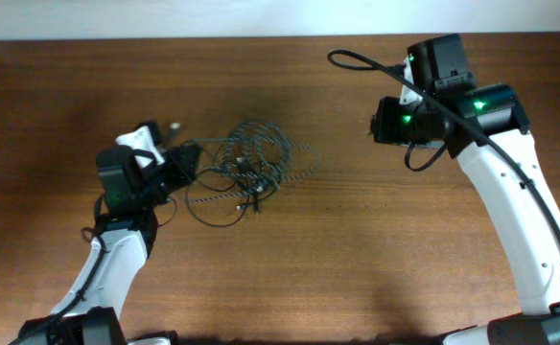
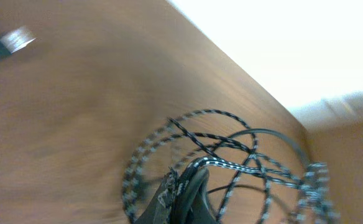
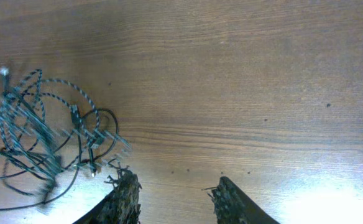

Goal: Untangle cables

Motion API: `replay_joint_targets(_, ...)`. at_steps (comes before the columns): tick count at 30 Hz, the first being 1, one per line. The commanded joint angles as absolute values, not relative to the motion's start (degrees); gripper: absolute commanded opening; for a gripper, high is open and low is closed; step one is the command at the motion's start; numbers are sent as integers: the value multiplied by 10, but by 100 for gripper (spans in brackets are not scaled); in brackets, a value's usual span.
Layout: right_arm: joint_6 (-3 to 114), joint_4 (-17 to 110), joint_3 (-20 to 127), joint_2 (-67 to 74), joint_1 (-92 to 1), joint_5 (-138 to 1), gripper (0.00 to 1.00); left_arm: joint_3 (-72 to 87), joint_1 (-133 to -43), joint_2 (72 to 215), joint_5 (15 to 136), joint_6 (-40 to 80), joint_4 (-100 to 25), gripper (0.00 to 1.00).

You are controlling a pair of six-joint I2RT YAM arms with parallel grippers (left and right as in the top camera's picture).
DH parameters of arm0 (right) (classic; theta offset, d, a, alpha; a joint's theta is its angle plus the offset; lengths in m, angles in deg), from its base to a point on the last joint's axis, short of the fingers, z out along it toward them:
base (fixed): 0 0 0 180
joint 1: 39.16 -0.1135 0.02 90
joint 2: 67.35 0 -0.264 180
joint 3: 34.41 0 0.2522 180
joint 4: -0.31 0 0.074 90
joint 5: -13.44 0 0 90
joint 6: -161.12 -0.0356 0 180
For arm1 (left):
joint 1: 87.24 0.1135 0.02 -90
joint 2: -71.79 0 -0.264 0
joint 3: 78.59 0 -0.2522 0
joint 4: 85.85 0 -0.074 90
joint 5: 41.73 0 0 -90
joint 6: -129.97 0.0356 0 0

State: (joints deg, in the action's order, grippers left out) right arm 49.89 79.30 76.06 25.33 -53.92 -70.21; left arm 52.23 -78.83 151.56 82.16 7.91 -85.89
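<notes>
On woodgrain table (image 1: 357,240), speckled braided cable (image 2: 212,112) coils; black cable (image 2: 268,130) loops

the left arm (image 1: 117,264) comes up from the desk's near left corner and reaches inward, its wrist turned toward the middle. the left gripper (image 2: 184,179) is raised above the desk, jaws pressed together on a strand of the speckled cable (image 2: 231,167). the right arm (image 1: 520,206) stretches along the right edge toward the far edge, wrist bent left. the right gripper (image 3: 174,183) points down at the desk, fingers parted.

Dark wood-grain table (image 1: 357,268); bright white strip (image 1: 261,19) along far edge.
</notes>
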Motion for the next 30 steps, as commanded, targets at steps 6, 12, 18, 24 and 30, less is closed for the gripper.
replay_joint_targets(6,608,780,734,271,-582,-506,55,519,-803,1513,972,152,-909,0)
replay_joint_targets(12,674,559,589,341,-622,-413,99,519,-803,1513,991,152,-909,0)
replay_joint_targets(18,672,517,588,379,-695,-453,4,519,-803,1513,1007,152,-909,0)
replay_joint_targets(24,390,628,733,311,-560,-433,4,519,-803,1513,1026,131,-892,99)
replay_joint_targets(30,234,649,732,307,-520,-305,4,519,-822,1513,1111,-16,-858,99)
